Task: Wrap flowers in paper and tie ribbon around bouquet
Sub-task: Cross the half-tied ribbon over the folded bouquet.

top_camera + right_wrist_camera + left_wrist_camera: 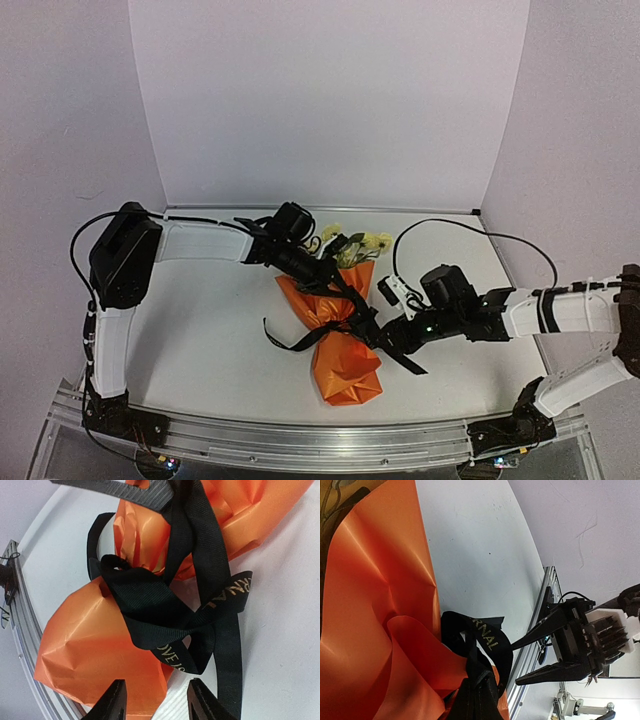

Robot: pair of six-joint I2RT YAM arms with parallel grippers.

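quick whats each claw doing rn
left claw: closed, holding the ribbon
right claw: open, holding nothing

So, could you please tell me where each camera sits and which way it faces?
Top external: above and behind the robot, looking down at the table; left arm, right arm show.
Left wrist: on the left arm, facing the paper and the open right pincer; own fingers unclear.
Right wrist: on the right arm, facing the ribbon; own fingertips below.
Shared: both wrist views show the ribbon's lettering.
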